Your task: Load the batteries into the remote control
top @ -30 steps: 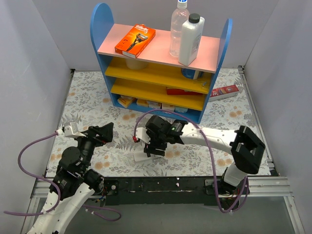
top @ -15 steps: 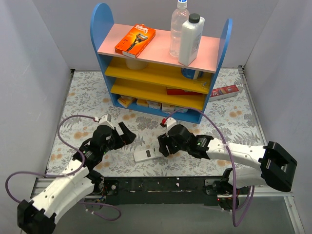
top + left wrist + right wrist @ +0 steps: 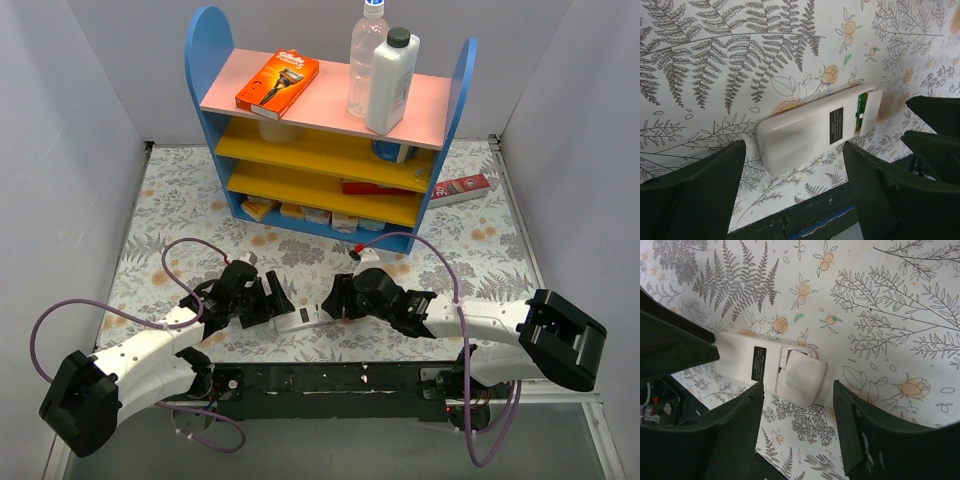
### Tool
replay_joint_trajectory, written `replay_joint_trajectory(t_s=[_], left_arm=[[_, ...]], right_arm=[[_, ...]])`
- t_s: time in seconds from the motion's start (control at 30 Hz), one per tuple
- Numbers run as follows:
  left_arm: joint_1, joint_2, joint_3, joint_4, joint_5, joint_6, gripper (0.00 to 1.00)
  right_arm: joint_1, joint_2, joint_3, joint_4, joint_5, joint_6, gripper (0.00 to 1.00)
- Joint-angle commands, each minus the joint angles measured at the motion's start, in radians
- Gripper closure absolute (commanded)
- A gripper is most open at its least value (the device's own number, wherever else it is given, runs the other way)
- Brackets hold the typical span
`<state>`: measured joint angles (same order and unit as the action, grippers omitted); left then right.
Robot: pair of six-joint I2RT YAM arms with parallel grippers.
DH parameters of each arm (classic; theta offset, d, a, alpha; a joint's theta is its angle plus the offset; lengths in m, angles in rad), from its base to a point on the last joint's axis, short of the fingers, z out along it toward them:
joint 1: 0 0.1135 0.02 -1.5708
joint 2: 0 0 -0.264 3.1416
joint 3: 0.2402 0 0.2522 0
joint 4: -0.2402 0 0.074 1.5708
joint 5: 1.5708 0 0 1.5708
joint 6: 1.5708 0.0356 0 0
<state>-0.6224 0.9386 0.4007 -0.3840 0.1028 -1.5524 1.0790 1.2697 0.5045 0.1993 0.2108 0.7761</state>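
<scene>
The remote control [image 3: 298, 321] lies back up on the floral table near the front edge. It shows in the left wrist view [image 3: 812, 131] with a black label and a green board at its open end. A small white cover piece [image 3: 802, 374] sits askew on that end of the remote [image 3: 757, 362]. My left gripper [image 3: 278, 302] is open and empty just left of the remote, jaws wide [image 3: 795, 200]. My right gripper [image 3: 332, 305] is open and empty just right of it [image 3: 797, 435]. No batteries are in view.
A blue shelf unit [image 3: 330, 130] stands at the back with an orange razor carton [image 3: 277, 83] and two bottles [image 3: 380, 70] on top. A red-and-white carton [image 3: 460, 186] lies at its right. The dark table rail [image 3: 330, 378] runs just in front of the remote.
My right gripper has turned but stayed near the remote's right end. My left arm has swung right and down to the remote's left end. The remote now lies uncovered between them.
</scene>
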Motion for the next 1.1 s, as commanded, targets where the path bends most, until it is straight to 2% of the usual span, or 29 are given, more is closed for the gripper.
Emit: replay_joint_trajectory(t_s=[0.0, 0.27, 0.7, 0.87, 0.93, 1.07], left_arm=[[-0.026, -0.003, -0.016, 0.02, 0.005, -0.028, 0.24], [-0.046, 0.034, -0.011, 0.022, -0.002, -0.025, 0.36], [-0.071, 0.103, -0.003, 0.034, -0.014, -0.014, 0.43], [-0.074, 0.124, 0.0, 0.043, -0.012, -0.008, 0.48], [-0.076, 0.132, 0.001, 0.046, -0.014, -0.003, 0.49], [-0.077, 0.138, 0.0, 0.05, -0.018, 0.0, 0.54]], right_arm=[[-0.005, 0.04, -0.012, 0.115, 0.021, 0.063, 0.37], [-0.005, 0.076, -0.008, 0.1, 0.032, 0.061, 0.39], [-0.005, 0.152, 0.014, 0.103, -0.002, 0.043, 0.45], [-0.005, 0.174, 0.035, 0.097, -0.01, 0.019, 0.46], [-0.004, 0.183, 0.046, 0.089, -0.01, 0.005, 0.51], [-0.005, 0.191, 0.065, 0.072, -0.005, -0.023, 0.52]])
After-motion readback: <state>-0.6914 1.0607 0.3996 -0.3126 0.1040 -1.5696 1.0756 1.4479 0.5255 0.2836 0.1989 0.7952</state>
